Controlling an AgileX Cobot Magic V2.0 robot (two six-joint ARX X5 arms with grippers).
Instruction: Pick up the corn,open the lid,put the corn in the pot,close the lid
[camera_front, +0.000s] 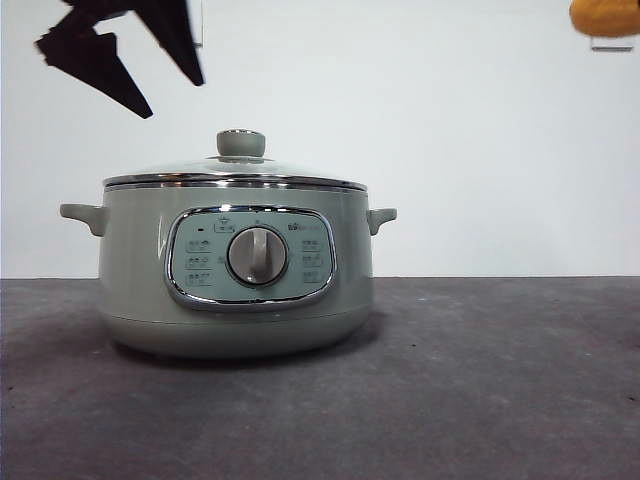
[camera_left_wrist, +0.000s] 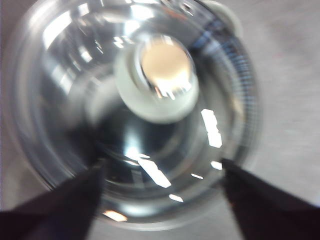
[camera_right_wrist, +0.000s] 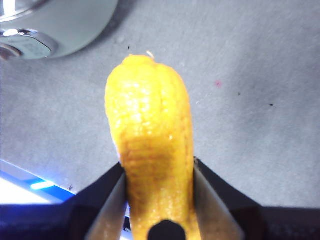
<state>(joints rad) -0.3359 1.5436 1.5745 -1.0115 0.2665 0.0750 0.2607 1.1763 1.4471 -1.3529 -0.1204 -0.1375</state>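
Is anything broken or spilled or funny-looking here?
Nothing stands out. The clear glass lid sits level on the sage-green pot, the right gripper holds the yellow corn, and the left gripper hovers open above.

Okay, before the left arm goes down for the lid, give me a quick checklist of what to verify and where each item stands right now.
1. Corn secured in the right gripper: ok, jaws clamp both its sides.
2. Corn clear of the pot: ok, it hangs high at the front view's top corner.
3. Lid seated on the pot: ok, not yet lifted.
4. Left gripper open: ok, jaws spread wide.
5. Left gripper centred over the lid's knob: not ok, knob sits beyond the jaws.
6. Exact height above the knob: cannot tell, the left wrist view is blurred.
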